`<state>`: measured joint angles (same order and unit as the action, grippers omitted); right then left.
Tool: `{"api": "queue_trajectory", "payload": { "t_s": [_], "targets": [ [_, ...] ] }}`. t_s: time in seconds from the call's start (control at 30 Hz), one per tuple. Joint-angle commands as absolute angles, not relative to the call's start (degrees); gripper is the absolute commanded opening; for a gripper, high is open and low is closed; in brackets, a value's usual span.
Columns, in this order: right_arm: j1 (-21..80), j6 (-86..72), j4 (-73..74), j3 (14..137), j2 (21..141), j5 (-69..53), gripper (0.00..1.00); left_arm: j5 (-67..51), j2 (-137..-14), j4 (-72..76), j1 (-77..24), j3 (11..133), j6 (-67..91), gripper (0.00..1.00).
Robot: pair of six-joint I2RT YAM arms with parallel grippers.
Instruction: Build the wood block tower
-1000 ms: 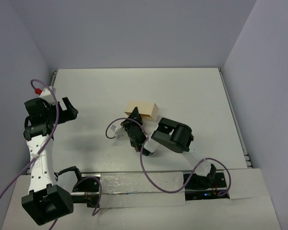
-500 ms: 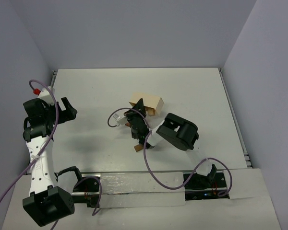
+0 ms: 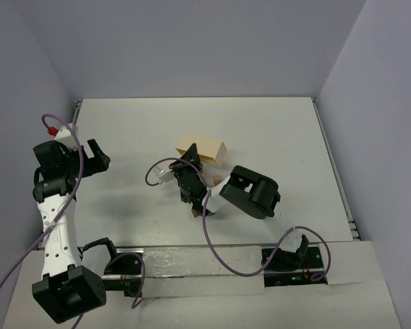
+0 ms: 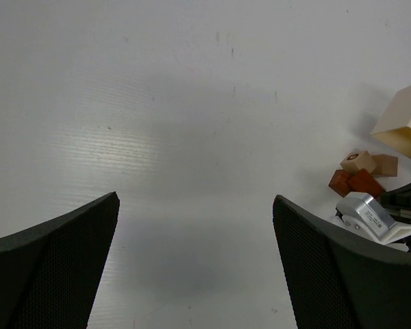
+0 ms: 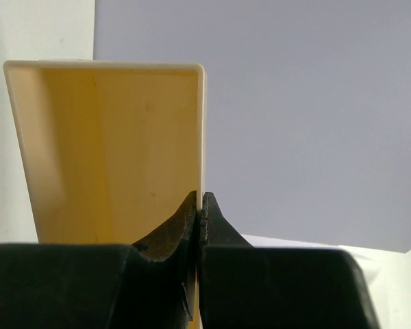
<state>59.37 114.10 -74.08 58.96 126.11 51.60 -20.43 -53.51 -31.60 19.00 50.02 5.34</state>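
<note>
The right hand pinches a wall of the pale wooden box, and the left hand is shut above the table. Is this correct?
Not fully. The left hand is wide open above the table, as the left wrist view shows. The right hand does pinch a wall of the pale wooden box.

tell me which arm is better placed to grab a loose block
Probably left: the left gripper is open and empty, facing the blocks; the right gripper is shut on the box wall.

The tabletop (image 3: pixel 274 137) is off-white, the walls (image 3: pixel 192 48) lavender-grey, the open box (image 3: pixel 204 149) pale cream outside and honey-yellow inside, the wood blocks (image 4: pixel 359 162) tan and reddish-brown, the cables (image 3: pixel 216 253) purple, and the fingers (image 4: pixel 61 260) of the left pincer (image 4: pixel 196 197) black with fine mesh.
</note>
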Motion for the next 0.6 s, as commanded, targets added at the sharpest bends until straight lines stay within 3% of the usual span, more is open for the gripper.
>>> {"api": "queue_trajectory", "payload": {
  "t_s": [0.0, 0.13, 0.37, 0.5, 0.57],
  "targets": [
    [57.6, 119.2, -101.1, 63.7, 123.9, 52.6, 0.00, -21.5, -53.2, -32.0, 19.7, 52.1, 5.2, 0.99],
    [60.1, 119.7, -101.1, 63.7, 124.9, 51.8, 0.00, -22.0, -53.6, -31.3, 19.8, 51.7, 5.5, 0.99],
    [55.1, 116.2, -98.6, 61.4, 119.7, 53.4, 0.00, -23.2, -53.1, -30.8, 19.9, 51.3, 5.1, 0.99],
    [51.9, 99.1, -79.1, 59.7, 108.8, 59.7, 0.00, -23.4, -53.9, -31.9, 19.9, 51.7, 4.6, 0.99],
    [50.5, 82.8, -57.8, 60.0, 101.5, 61.2, 0.00, -23.7, -53.4, -31.0, 20.0, 51.2, 4.6, 0.99]
  ]
}}
